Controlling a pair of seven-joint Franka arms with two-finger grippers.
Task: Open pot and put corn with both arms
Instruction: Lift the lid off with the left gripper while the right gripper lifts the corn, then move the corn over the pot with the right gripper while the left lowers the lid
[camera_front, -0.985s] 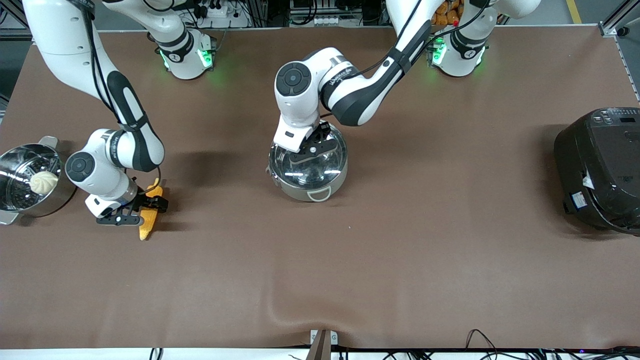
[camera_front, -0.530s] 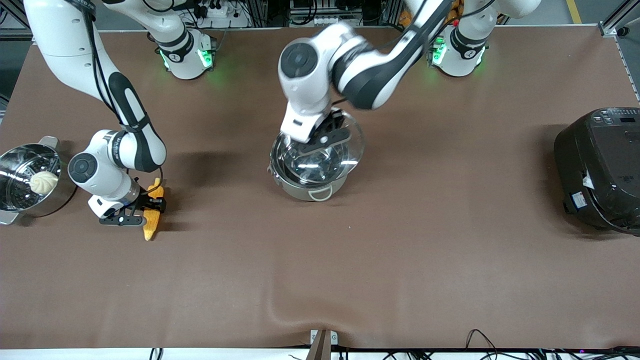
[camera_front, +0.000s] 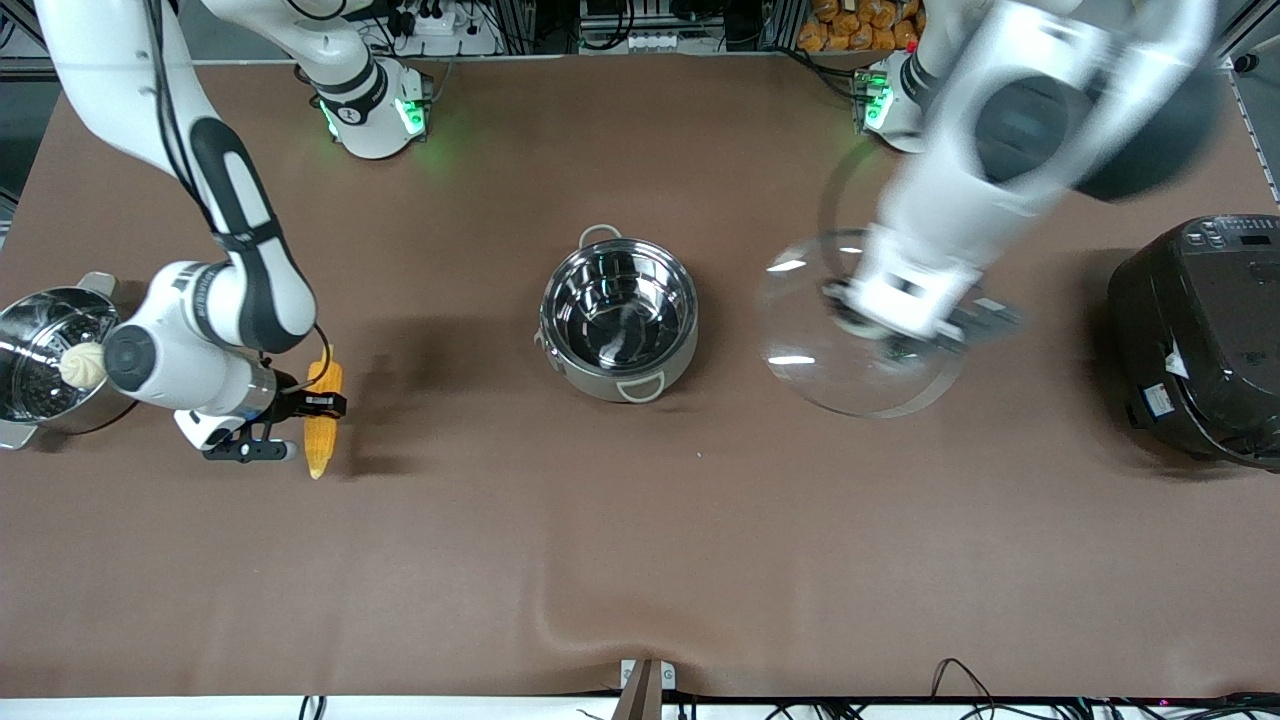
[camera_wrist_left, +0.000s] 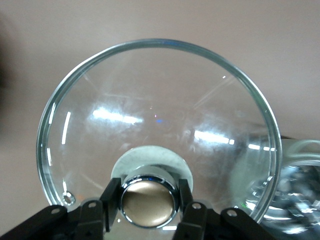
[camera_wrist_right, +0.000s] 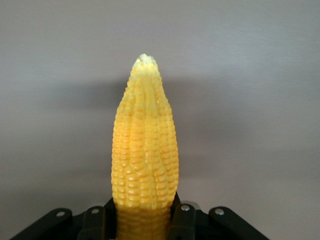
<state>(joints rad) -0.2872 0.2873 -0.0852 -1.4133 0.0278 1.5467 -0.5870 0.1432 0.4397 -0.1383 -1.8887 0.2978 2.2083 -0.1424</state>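
The steel pot (camera_front: 600, 383) stands open and empty at mid table. My left gripper (camera_front: 903, 336) is shut on the bronze knob (camera_wrist_left: 148, 201) of the glass lid (camera_front: 805, 330) and holds the lid tilted in the air over bare table between the pot and the black cooker. In the left wrist view my left gripper (camera_wrist_left: 148, 202) clamps the knob on both sides, the lid (camera_wrist_left: 155, 110) is in front of it, and the pot's edge (camera_wrist_left: 295, 200) shows beside the lid. My right gripper (camera_front: 300, 405) is shut on the corn (camera_front: 322, 420) just above the table; the corn (camera_wrist_right: 145, 150) also shows in the right wrist view, clamped by my right gripper (camera_wrist_right: 145, 220).
A steel steamer pot (camera_front: 20, 400) with a white bun (camera_front: 85, 365) stands at the right arm's end of the table, close to the right wrist. A large black cooker (camera_front: 1200, 340) stands at the left arm's end, close to the lifted lid.
My left gripper lifted the lid off the pot and swung it toward the black cooker. My right gripper raised the corn a little and turned it straighter.
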